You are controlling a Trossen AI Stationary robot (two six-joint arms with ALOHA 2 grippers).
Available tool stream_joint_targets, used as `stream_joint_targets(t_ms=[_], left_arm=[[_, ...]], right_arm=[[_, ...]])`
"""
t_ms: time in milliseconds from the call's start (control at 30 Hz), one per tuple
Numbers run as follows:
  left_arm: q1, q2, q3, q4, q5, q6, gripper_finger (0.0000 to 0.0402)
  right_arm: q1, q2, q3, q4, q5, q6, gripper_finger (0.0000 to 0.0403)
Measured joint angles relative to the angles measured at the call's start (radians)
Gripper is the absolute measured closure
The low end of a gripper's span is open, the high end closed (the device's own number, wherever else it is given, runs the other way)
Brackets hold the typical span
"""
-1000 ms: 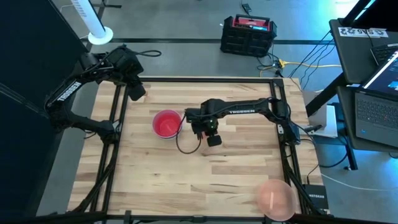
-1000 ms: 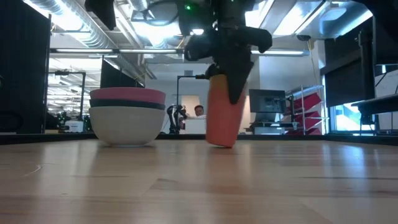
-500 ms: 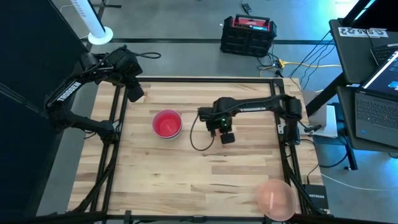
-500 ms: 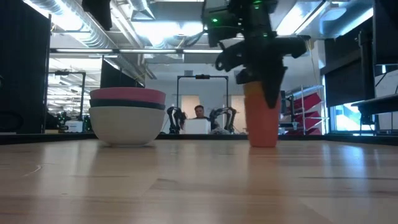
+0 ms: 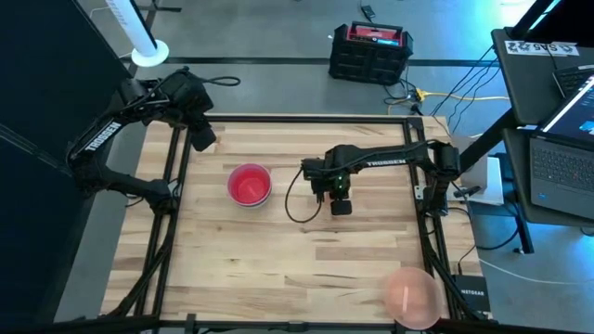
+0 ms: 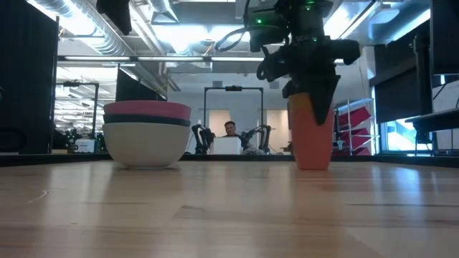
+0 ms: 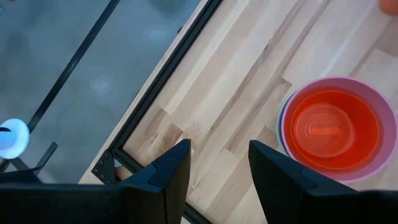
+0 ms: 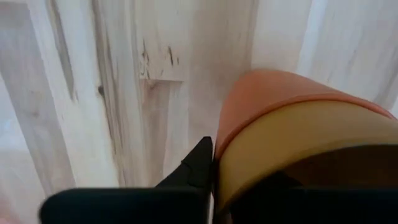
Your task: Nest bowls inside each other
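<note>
While the orange cup [image 6: 313, 136] stands upright near the table's [image 5: 278, 269] middle, the right gripper [image 5: 341, 204] is seen directly over it, one finger inside the rim; whether it is clenched cannot be told. The nested bowls [image 5: 249, 186] lie left of this gripper, toward the far-left corner, nearer the left gripper [image 5: 202, 137], which hangs released there. The translucent pink bowl [image 5: 411, 297] sits at the near-right corner, closer to the right arm.

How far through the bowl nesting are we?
Done: a nested stack of round plastic bowls, red innermost, pink and whitish below. In hand: right gripper has its jaws around the narrow orange plastic cup, which stands on the wooden table. Left: the large translucent pink bowl sits alone at the table's corner. Left gripper waits, open.
</note>
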Motion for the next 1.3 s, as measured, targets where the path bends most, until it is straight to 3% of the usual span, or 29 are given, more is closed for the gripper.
stream_joint_targets(t_ms=[267,467,1067,1300], left_arm=[[0.0,0.0,0.0,0.003,0.0,0.001,0.0255],[0.0,0.0,0.0,0.003,0.0,0.002,0.0255],[-0.356,0.263,0.0,0.053,0.238,0.155,0.0255],[-0.498,0.379,-0.028,0.094,0.247,0.089,0.0255]], right_arm=[[-0.003,-0.018,-0.013,-0.016,-0.006,0.011,0.0297],[-0.002,-0.088,-0.006,-0.029,0.002,0.022,0.0289],[0.0,-0.474,0.339,0.042,0.355,0.195,0.0288],[0.0,-0.637,0.354,0.047,0.423,0.293,0.0288]])
